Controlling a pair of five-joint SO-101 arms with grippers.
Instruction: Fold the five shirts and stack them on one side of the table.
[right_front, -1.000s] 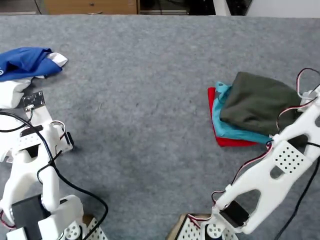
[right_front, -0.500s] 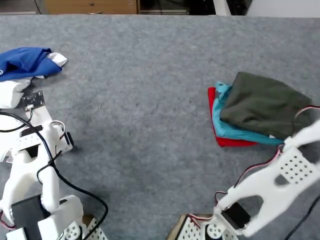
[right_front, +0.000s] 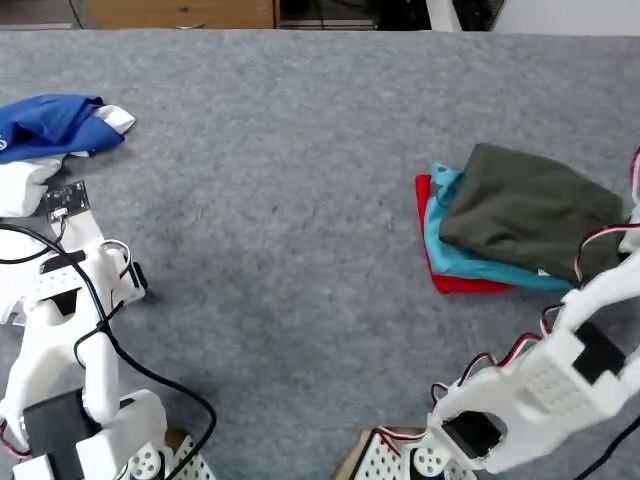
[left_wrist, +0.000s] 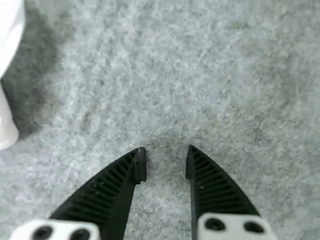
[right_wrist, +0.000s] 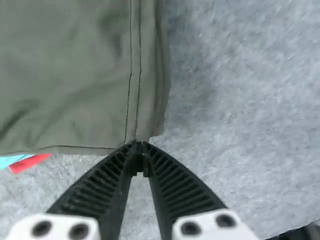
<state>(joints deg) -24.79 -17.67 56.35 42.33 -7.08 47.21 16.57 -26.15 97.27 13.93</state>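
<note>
Right wrist view: right gripper (right_wrist: 138, 150) fingers were closed together beside the olive shirt (right_wrist: 65, 65), at its corner; left gripper (left_wrist: 165, 162) fingers stood narrowly apart above the surface (left_wrist: 200, 75).

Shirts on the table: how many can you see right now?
5. Three folded in a stack at one side: olive-green shirt on top, teal shirt under it, red shirt at bottom. A blue crumpled shirt and white shirt lie at the opposite edge.

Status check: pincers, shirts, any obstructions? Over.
Left pincer open over grey table. Right pincer shut at corner of olive shirt, atop teal shirt and red shirt. Blue shirt, white shirt unfolded. Nothing blocking.
</note>
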